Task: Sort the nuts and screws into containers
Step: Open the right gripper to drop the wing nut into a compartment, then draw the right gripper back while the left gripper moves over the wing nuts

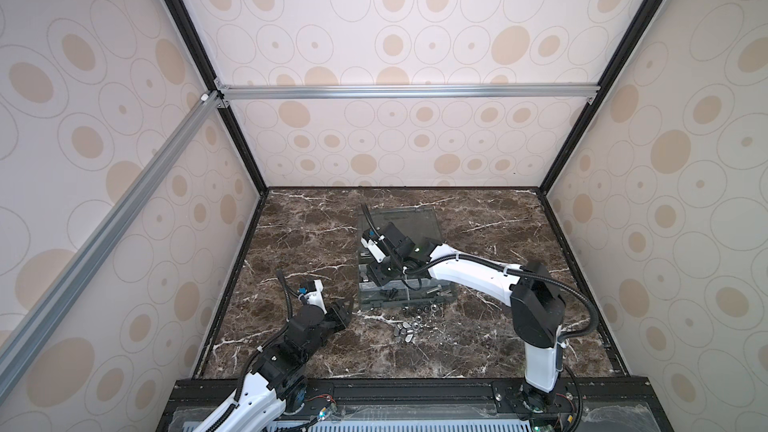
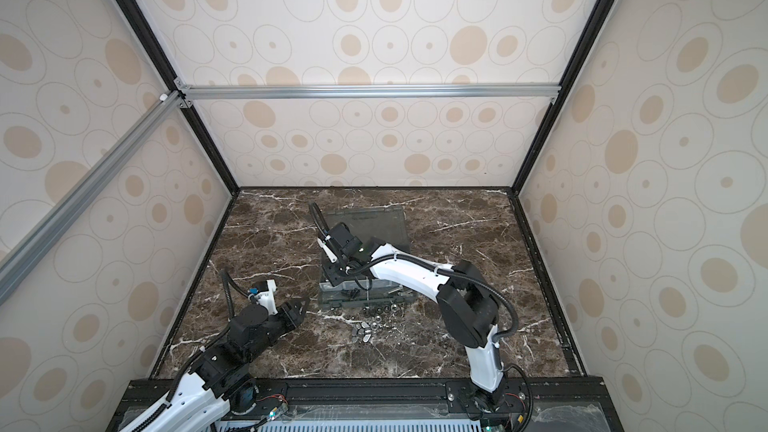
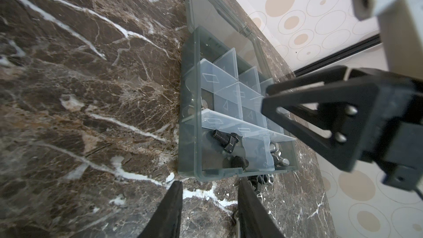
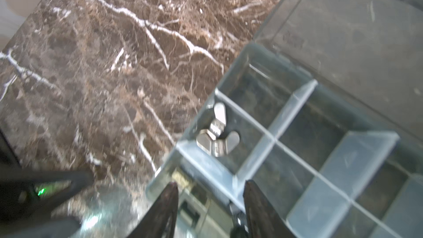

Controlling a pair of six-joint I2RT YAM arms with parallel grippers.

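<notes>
Top views, near to far. Flat silvery lozenge pieces (image 1: 405, 332) lie loose on the worktop (image 1: 299, 226). Left claw (image 1: 348, 314) sits low over the worktop near the box's front-left corner. Left wrist view shows its jaws apart, nothing between. Loose nuts (image 1: 419, 310) lie on the worktop just in front of the box (image 3: 190, 133). Front row of compartments (image 3: 219, 76): black screws (image 3: 225, 140) in the corner one, silver screws (image 3: 283, 161) next door. Right claw (image 4: 211, 183) hangs over the box's left side, jaws apart, nothing clamped that I can see, though that view is blurred. 2 silver wing nuts lie in an edge compartment just past its tips. Clear lid (image 1: 419, 222) lies flat open behind the box.
</notes>
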